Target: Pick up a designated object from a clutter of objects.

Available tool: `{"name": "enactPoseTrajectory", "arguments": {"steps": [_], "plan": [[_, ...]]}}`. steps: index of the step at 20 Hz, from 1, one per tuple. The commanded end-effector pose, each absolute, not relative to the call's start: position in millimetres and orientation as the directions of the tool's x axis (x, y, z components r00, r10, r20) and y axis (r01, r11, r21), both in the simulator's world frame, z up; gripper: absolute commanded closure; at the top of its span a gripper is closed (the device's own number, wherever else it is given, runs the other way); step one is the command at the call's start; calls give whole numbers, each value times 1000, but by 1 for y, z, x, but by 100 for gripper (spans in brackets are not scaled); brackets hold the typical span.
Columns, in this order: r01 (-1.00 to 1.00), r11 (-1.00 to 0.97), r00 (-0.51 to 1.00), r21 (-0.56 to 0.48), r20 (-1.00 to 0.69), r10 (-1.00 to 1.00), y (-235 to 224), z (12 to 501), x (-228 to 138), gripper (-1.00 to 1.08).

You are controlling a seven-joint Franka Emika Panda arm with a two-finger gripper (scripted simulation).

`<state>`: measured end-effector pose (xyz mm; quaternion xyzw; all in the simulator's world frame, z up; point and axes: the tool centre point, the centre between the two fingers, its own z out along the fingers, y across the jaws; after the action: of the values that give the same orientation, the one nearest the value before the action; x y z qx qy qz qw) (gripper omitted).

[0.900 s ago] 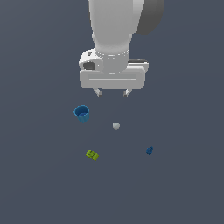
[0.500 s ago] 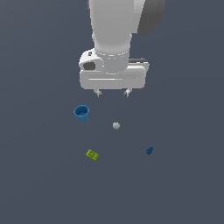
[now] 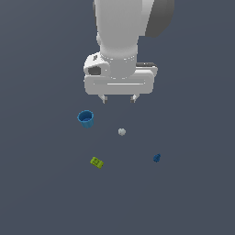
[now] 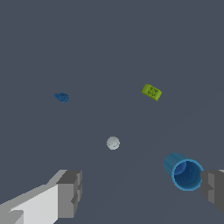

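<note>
Nothing has moved; the end effector (image 3: 119, 98) hangs spread, empty, away from the tiny knobbly dark blue piece (image 3: 156, 158).

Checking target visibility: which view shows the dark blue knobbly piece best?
The wrist view: the dark blue piece appears slightly larger, alone on bare floor. The exterior view shows it too, unobstructed but smaller.
</note>
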<state>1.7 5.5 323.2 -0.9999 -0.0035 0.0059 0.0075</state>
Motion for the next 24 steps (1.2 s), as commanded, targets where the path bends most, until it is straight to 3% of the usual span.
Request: {"name": "enactPoseTrajectory", "arguments": {"steps": [1,11,24], "plan": [[7,-1000,1000,-13,-12,7,10,318,6,-92],[4,-1000,1000,0,-10,4,49,273,41,-92],[0,-1000,1000,7,-3,0,144,159,86,-92]]}}
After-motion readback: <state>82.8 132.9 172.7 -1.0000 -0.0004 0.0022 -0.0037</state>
